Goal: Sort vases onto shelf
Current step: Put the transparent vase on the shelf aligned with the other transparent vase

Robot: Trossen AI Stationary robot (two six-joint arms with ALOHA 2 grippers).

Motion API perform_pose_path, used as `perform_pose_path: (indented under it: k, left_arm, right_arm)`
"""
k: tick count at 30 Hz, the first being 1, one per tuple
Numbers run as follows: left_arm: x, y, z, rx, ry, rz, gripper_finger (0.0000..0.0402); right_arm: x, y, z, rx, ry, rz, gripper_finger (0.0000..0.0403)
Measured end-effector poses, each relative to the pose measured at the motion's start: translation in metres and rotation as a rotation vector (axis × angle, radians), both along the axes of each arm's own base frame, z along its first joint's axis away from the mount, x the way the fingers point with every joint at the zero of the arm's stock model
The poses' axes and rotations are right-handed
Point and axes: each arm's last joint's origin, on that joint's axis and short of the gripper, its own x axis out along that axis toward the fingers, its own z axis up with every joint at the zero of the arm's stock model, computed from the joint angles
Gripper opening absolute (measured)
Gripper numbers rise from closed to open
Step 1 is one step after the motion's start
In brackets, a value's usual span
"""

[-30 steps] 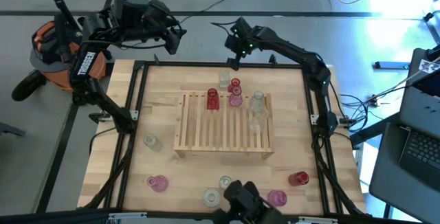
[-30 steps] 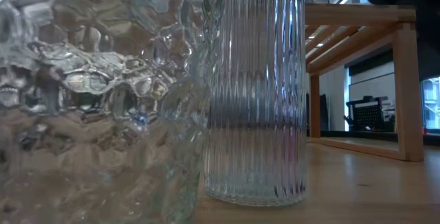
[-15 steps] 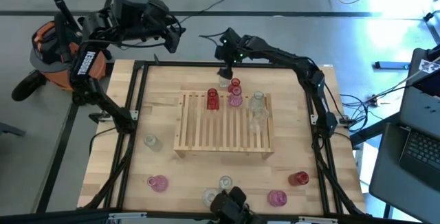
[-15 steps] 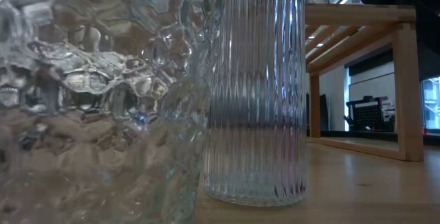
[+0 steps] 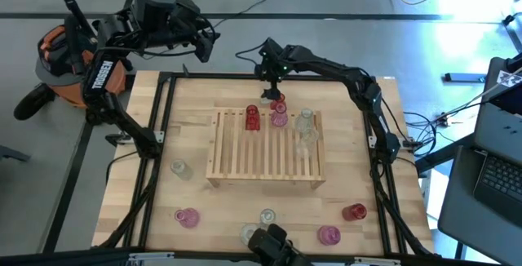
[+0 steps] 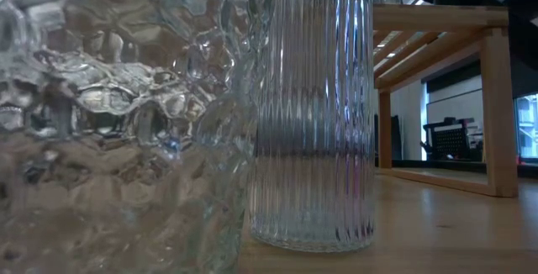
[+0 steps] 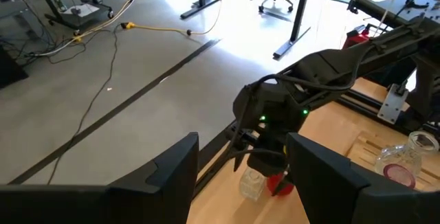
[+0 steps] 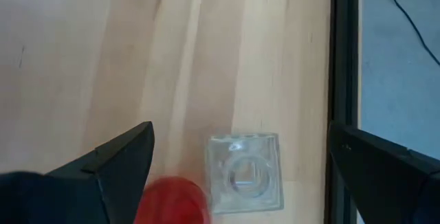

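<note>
The slatted wooden shelf (image 5: 265,145) lies mid-table. At its far end stand a red vase (image 5: 253,117), a pink vase (image 5: 280,119) and a clear vase (image 5: 306,119). Just behind the shelf a clear square vase (image 8: 244,172) stands on the tabletop beside a red one (image 8: 172,200). My right gripper (image 8: 240,135) hovers open above the square vase (image 5: 267,96), pointing steeply down, its fingers wide on either side and touching nothing. My left gripper (image 7: 240,162) is open and raised beyond the table's far left corner (image 5: 204,46).
Loose vases stand on the tabletop: clear (image 5: 179,168) at the left, pink (image 5: 188,217), two clear (image 5: 267,216), pink (image 5: 328,235) and red (image 5: 354,211) along the near edge. The low view is filled by a dimpled vase (image 6: 118,114) and a ribbed vase (image 6: 313,114).
My right gripper has gone in toward the shelf and down toward the clear square vase behind the shelf, rolling its wrist as it went. It has stayed open.
</note>
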Motion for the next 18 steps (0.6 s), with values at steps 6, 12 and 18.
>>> perform_pose_path:
  k: [6,12,18]
  left_arm:
    - [0.000,0.000,0.000,0.000,0.000,-0.001,0.0211]
    - [0.000,0.000,0.000,0.004,0.004,-0.005,0.0211]
    - [0.000,0.000,0.000,0.004,0.004,-0.004,0.0212]
  right_arm:
    - [-0.005,0.000,-0.018,0.006,0.056,-0.013,0.0385]
    - [-0.007,-0.001,-0.038,0.023,0.062,-0.024,0.0385]
    - [-0.007,-0.001,-0.051,0.011,0.049,-0.033,0.0356]
